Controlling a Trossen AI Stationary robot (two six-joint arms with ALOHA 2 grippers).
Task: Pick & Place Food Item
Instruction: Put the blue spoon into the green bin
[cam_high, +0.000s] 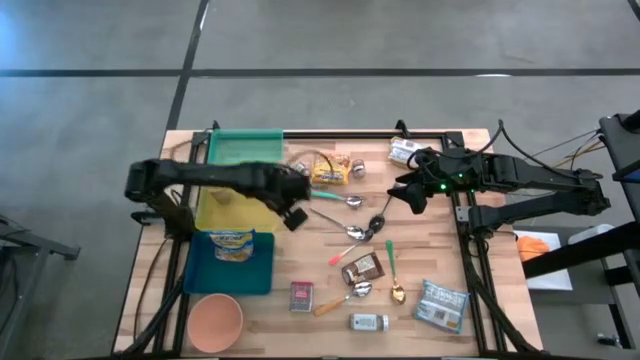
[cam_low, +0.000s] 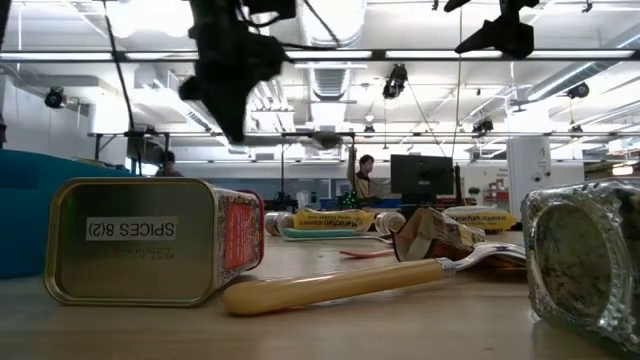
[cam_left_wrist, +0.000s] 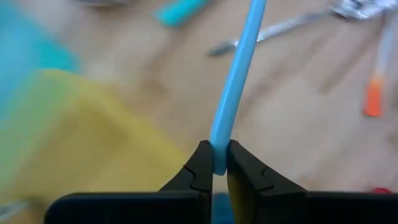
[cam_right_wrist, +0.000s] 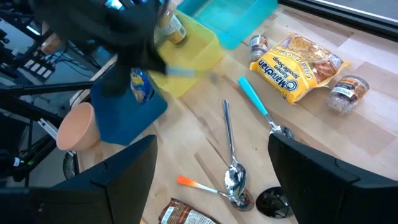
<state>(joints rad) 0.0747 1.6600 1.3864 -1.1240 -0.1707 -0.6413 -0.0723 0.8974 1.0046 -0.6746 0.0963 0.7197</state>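
Left gripper (cam_high: 293, 216) is up off the table, pointing steeply down, and it's clamped tight. Not on food, though: the jaws are pinching a thin blue handle (cam_left_wrist: 236, 81). What's at the handle's far end I can't tell.

So where does it go? Top-down, the gripper hangs just off the yellow tray (cam_high: 215, 215), which sits at its 9 o'clock. The blue tray (cam_high: 262, 278), with a pouch (cam_high: 232, 245) lying in it, is at 7 o'clock. The green bin (cam_high: 245, 147) is up at 11. All three sit on the left arm's side, so this is the left arm's job from here.

Watch the long axis. From the wrist, the handle runs straight out from between the fingers, away from the gripper, over bare wood, with the yellow tray off to one side. My read is that a swing toward 9 o'clock carries that long tail with it, and the tray wall is the thing to clear.

Right gripper (cam_high: 412, 195) waits at 3 o'clock, well apart, fingers spread wide and empty. The noodle packet (cam_high: 328, 172) lies untouched between the two arms, at the left gripper's 1 o'clock.
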